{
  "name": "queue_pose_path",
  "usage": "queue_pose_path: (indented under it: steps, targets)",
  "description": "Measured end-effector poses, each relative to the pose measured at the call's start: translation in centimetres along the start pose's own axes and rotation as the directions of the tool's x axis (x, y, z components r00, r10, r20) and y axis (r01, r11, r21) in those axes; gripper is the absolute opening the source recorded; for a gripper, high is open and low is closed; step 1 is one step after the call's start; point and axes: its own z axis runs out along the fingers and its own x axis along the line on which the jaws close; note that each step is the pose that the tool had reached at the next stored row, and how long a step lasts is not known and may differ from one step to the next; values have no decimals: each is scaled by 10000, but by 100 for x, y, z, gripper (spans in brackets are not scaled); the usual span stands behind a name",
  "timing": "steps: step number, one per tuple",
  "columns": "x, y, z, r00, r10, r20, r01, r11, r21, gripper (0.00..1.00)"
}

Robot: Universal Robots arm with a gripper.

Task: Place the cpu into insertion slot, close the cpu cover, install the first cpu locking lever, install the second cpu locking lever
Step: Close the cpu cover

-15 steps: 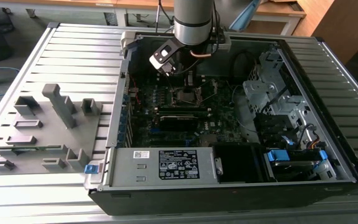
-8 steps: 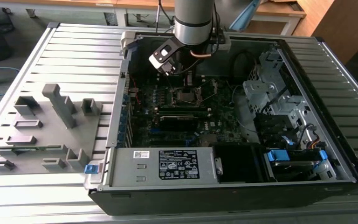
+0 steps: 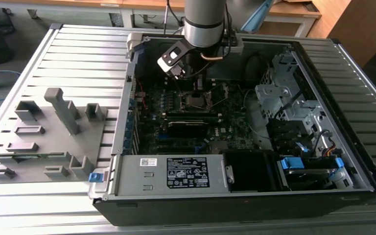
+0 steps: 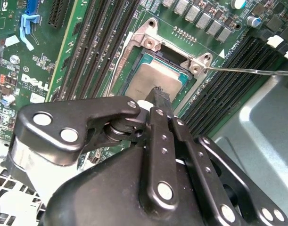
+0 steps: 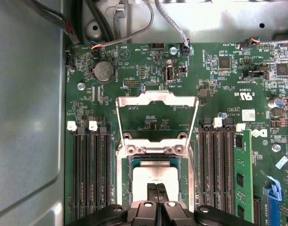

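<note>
The cpu (image 5: 144, 181) looks seated in the insertion slot (image 5: 127, 186), the pincer (image 5: 158, 186) closed and empty at its top, while the cpu cover (image 5: 158, 99) stands open, not yet lowered.

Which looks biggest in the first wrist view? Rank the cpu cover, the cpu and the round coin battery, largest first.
1. cpu cover: swung open, its frame spans the widest.
2. cpu: the tool hides part of it, but it looks narrower than the cover.
3. coin battery: clearly the smallest.
</note>
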Motion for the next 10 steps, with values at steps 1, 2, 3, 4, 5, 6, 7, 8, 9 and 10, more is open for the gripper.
queue_pose_path:
  steps: [1,2,3,4,5,6,7,8,9,10]
  targets:
    - [0,-6,-6,10000,0,0,0,10000,0,11]
    - [0,-6,-6,10000,0,-1,0,10000,0,11]
    - [0,-6,-6,10000,0,0,0,10000,0,11]
    - [0,-6,-7,10000,0,0,0,10000,0,11]
    - [0,-6,-10,10000,0,3,0,10000,2,11]
    - [0,-6,-13,10000,0,3,0,10000,2,11]
    - [0,-6,-13,10000,0,0,0,10000,0,11]
    - [0,-5,-14,10000,0,0,0,10000,0,11]
    - [0,-5,-16,10000,0,0,0,10000,0,11]
    - [0,-5,-16,10000,0,0,0,10000,0,11]
